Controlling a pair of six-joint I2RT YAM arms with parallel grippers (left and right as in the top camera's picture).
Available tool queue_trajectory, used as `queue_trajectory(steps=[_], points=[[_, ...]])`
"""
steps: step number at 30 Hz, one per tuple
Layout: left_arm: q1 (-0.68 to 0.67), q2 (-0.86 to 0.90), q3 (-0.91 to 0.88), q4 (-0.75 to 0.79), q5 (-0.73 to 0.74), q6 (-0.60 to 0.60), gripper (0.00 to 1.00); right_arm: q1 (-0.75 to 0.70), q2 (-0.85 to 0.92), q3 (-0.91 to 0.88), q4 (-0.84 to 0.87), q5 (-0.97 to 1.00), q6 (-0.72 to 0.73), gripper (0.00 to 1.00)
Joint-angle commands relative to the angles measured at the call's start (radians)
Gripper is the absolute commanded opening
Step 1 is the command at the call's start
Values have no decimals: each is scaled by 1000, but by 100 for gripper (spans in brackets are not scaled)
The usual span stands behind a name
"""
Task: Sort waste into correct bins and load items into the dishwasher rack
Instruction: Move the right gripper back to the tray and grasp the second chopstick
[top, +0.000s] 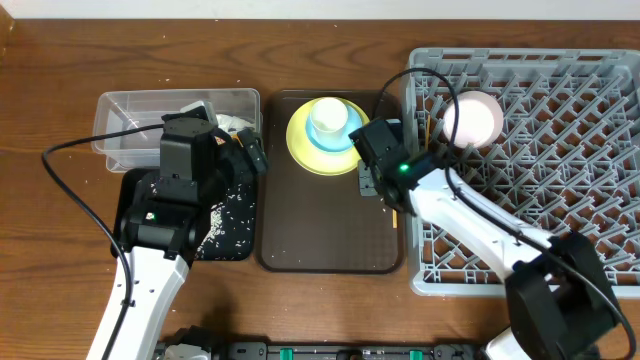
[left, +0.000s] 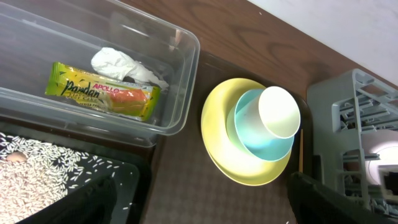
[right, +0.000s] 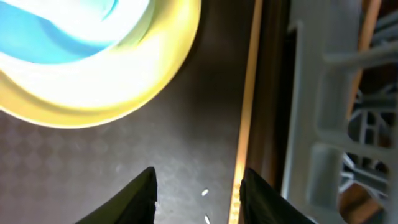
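The snack wrapper (left: 102, 91) and the white tissue (left: 124, 65) lie in the clear tub (left: 186, 43). Rice scraps (left: 31, 174) cover the black tray (top: 225, 225). The white cup (top: 328, 117) sits in the light blue bowl (left: 255, 134) on the yellow-green plate (top: 300, 150). The white bowl (top: 478, 118) is in the grey rack (top: 560, 150). My left gripper (left: 205, 208) is open and empty up near the brown tray's left edge. My right gripper (right: 199, 196) is open low over the brown tray, with a chopstick (right: 247, 106) just inside its right finger.
The dark brown serving tray (top: 330, 230) lies between the black tray and the rack. A few rice grains (right: 205, 193) lie on it. The rack's wall (right: 311, 124) stands right beside the chopstick. The plate stack fills the tray's far end.
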Motion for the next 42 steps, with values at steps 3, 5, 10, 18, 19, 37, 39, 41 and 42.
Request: queue_trajectory(steps=[3,5,10,18,19,37,39,41,42], points=[[4,2,18,-2,-9,10,90,10,74,6,20,37,29,45],[4,2,18,-2,-9,10,90,10,99,6,21,50,38,48],[5,2,18,-2,-9,10,90,9,146,6,40,58,77,53],[4,2,18,-2,-9,10,90,10,176,6,20,47,209,54],[4,2,18,-2,-9,10,90,10,177,6,17,43,216,55],[4,2,18,-2,-9,10,90,13,178,6,-19,-72,251,24],[4,2,18,-2,-9,10,90,13,178,6,-19,-72,251,22],[4,2,18,-2,-9,10,90,13,178,6,-19,-57,251,22],[4,2,18,-2,-9,10,90,13,178,6,-19,-45,251,23]])
